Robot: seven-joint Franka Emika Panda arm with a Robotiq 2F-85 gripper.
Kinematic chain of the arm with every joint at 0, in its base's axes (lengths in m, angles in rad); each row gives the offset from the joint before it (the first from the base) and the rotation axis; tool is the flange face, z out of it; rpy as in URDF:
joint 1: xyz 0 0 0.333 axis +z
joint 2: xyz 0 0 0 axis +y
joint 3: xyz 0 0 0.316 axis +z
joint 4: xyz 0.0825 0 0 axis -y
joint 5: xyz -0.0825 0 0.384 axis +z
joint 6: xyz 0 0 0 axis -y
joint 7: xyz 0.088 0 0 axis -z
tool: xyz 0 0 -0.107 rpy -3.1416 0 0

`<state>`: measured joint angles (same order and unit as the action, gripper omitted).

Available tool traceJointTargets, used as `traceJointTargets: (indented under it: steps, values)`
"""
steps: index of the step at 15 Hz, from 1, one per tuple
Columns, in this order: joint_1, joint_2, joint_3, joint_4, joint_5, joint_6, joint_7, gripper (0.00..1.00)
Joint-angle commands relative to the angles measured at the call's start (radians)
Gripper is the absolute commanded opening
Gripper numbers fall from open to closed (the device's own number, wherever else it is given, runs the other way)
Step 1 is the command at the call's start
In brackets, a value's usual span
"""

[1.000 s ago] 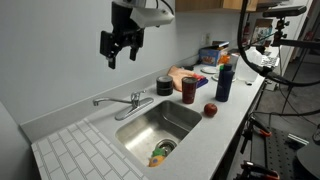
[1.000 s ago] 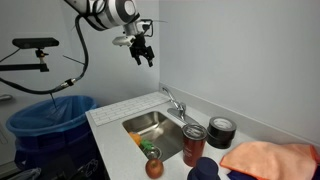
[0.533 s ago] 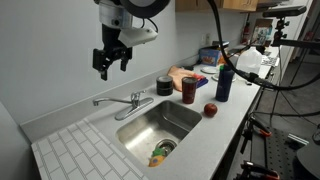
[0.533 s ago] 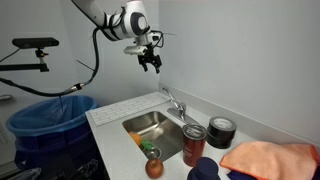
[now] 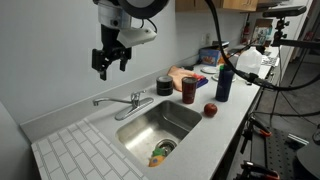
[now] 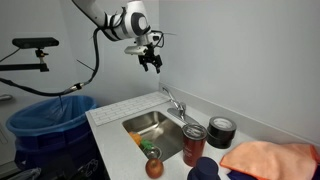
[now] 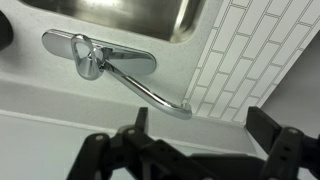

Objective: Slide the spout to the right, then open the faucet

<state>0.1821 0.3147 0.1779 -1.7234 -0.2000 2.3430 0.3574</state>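
The chrome faucet [image 5: 137,99] stands at the back rim of the steel sink [image 5: 168,122], with its short lever handle on top. Its thin spout [image 5: 109,101] lies along the rear counter, pointing away from the basin. In the wrist view the faucet [image 7: 88,55] sits on an elongated base plate and the spout [image 7: 148,91] runs out to a hooked tip. My gripper [image 5: 109,62] hangs open and empty high above the faucet; it also shows in an exterior view [image 6: 150,63] and in the wrist view [image 7: 205,127].
A tiled drainboard [image 5: 75,150] lies beside the sink. A red can [image 5: 189,89], black tape roll [image 5: 165,85], red apple [image 5: 210,110], blue bottle [image 5: 224,78] and orange cloth [image 6: 268,158] crowd the counter on the other side. An orange and green object lies by the drain. A blue bin [image 6: 45,118] stands beside the counter.
Over the last second my gripper moved down and sideways to above the faucet. In the last half second nothing moved.
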Motion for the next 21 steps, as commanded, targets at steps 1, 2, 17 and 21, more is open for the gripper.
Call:
traceJointTargets:
  steps: [1, 2, 17, 21]
  values:
    - [0.036, 0.116, -0.034, 0.139, 0.034, -0.002, -0.007, 1.00]
    - [0.040, 0.148, -0.036, 0.176, 0.047, -0.006, -0.005, 1.00]
    - [0.083, 0.667, -0.148, 0.796, 0.159, -0.059, 0.073, 1.00]
    - [0.074, 0.751, -0.141, 0.914, 0.209, -0.136, 0.101, 1.00]
